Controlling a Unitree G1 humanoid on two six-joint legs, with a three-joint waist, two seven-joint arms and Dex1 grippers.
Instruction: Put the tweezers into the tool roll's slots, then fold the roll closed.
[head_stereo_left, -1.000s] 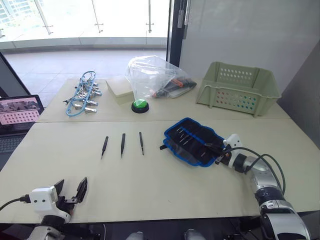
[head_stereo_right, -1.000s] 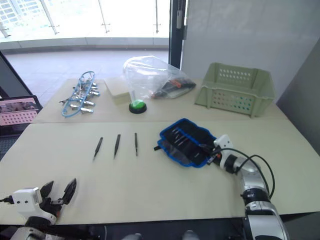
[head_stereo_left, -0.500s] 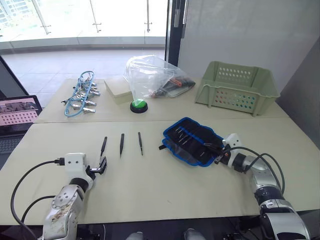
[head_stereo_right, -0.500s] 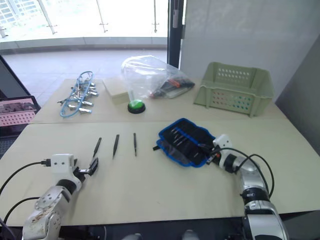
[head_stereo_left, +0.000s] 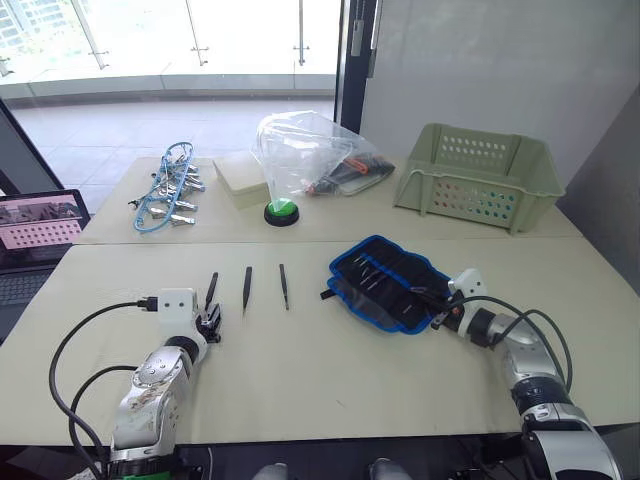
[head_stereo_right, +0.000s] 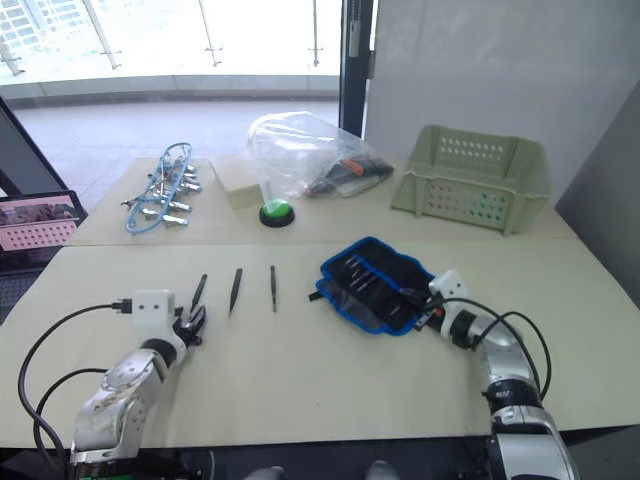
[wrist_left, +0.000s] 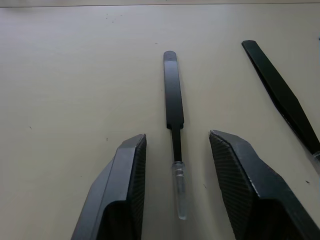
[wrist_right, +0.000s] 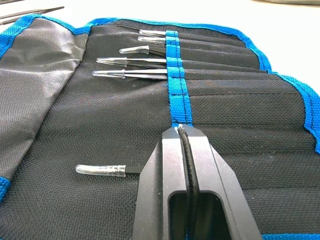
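Note:
Three slim black tweezers lie side by side on the table: the left one (head_stereo_left: 211, 290), the middle one (head_stereo_left: 246, 288) and the right one (head_stereo_left: 283, 285). My left gripper (head_stereo_left: 210, 322) is open at the near end of the left tweezers (wrist_left: 173, 100). Its fingers (wrist_left: 122, 190) straddle the clear-capped tip without touching it. The tool roll (head_stereo_left: 388, 283) lies unfolded, black with blue edging. Several capped tweezers (wrist_right: 127, 75) sit in its slots (wrist_right: 225, 115). My right gripper (head_stereo_left: 440, 310) is shut, its tips (wrist_right: 182, 134) resting on the roll's blue band.
A green button (head_stereo_left: 280, 211), a clear plastic bag (head_stereo_left: 300, 150) and a beige box (head_stereo_left: 238, 178) stand at the back. Silver clamps on blue cord (head_stereo_left: 165, 190) lie back left. A green basket (head_stereo_left: 478, 175) sits back right, and a laptop (head_stereo_left: 40, 220) is off the left edge.
My left arm has come forward from the table's near edge to the left tweezers, and its fingers have narrowed around the tip. The right arm has stayed put.

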